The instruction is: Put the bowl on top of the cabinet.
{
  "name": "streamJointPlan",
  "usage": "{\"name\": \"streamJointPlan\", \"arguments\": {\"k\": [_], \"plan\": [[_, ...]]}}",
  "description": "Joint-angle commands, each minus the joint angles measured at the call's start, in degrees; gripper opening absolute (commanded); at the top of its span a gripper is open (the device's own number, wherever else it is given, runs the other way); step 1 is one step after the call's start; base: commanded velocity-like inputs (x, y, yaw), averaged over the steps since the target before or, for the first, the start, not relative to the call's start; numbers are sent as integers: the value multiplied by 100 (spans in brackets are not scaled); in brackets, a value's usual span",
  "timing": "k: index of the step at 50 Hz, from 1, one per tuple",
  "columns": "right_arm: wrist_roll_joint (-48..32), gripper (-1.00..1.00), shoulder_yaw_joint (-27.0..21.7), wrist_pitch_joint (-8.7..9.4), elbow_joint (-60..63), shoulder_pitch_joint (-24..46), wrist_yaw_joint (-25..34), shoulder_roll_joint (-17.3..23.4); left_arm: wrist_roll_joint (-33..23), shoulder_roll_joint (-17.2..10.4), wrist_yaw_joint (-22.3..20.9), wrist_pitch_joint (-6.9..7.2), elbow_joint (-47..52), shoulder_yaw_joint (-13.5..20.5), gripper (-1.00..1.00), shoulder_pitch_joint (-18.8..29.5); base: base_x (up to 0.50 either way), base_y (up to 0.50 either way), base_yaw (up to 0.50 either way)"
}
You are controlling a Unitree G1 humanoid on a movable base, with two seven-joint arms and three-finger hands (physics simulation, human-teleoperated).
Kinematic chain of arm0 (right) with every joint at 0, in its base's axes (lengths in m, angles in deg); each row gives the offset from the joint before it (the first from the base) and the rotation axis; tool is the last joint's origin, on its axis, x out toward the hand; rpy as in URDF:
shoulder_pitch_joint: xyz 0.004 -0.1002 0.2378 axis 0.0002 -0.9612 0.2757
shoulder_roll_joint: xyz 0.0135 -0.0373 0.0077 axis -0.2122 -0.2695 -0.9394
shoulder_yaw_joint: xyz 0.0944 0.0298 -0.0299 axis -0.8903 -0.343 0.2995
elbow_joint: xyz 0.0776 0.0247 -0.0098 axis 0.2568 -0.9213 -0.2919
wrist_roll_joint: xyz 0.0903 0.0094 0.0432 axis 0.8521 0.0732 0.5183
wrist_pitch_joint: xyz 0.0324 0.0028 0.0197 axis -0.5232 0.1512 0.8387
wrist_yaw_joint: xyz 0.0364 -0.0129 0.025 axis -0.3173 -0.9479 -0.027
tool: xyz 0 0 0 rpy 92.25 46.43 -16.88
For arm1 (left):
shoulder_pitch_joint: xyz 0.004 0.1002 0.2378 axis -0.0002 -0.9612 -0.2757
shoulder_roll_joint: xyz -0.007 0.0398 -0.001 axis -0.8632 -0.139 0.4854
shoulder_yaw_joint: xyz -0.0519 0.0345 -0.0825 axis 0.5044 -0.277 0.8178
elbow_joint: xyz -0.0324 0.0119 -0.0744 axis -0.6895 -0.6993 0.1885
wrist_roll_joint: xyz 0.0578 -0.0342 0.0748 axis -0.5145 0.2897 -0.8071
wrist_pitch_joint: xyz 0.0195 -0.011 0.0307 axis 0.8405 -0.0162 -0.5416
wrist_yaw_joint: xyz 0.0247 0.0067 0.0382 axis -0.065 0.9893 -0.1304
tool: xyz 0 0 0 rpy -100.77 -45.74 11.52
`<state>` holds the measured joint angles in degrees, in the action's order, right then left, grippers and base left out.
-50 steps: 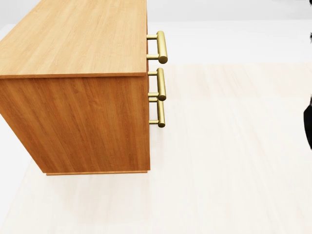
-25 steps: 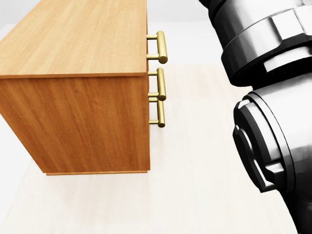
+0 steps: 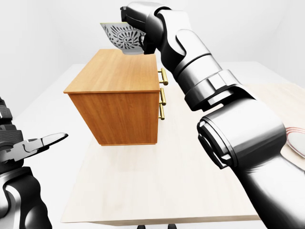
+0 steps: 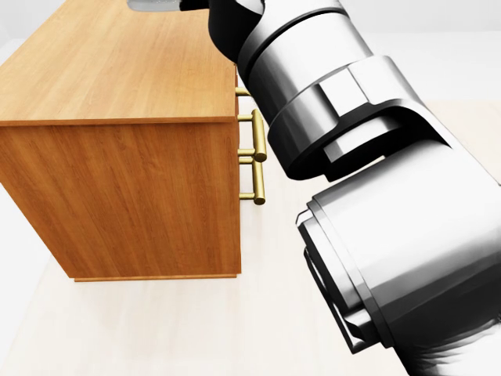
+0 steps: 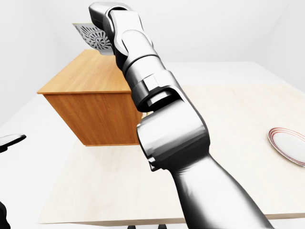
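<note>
Black and grey, the left hand (image 3: 29,147) is hanging at the left edge of the left-eye view, low beside the table (image 3: 157,191), its fingers (image 3: 51,139) spread wide and gripping nothing. To its right, an orange-brown wooden cabinet (image 3: 116,102) is standing on the pale table top, turned so that its brass handles (image 3: 163,98) are facing the view's right. Above the far end of the cabinet's top, the bowl (image 3: 120,37), grey with a dark lace-like pattern, is being held nearly upright; whether it is touching the wood cannot be told. The right hand (image 3: 138,19) is clasping the bowl by its right rim, fingers closed on it. From there the chrome right arm (image 4: 352,157) is stretching down toward the bottom right, filling much of the head view and covering the cabinet's uppermost handle. Well apart, at the table's right edge in the right-eye view, a white plate (image 5: 289,144) with a red rim is lying flat.
</note>
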<state>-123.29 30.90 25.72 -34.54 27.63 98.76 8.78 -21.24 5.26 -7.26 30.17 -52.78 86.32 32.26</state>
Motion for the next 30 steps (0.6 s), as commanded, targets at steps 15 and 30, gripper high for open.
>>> {"name": "streamJointPlan", "arguments": {"k": [15, 30], "plan": [[297, -100, 134, 0, 117, 21, -127, -351, 26, -8, 6, 0, -38, -1, 100, 11, 0, 0, 0], [184, -100, 189, 0, 89, -162, -155, -371, 19, 12, 12, 0, 8, -34, 100, -11, 0, 0, 0]]}}
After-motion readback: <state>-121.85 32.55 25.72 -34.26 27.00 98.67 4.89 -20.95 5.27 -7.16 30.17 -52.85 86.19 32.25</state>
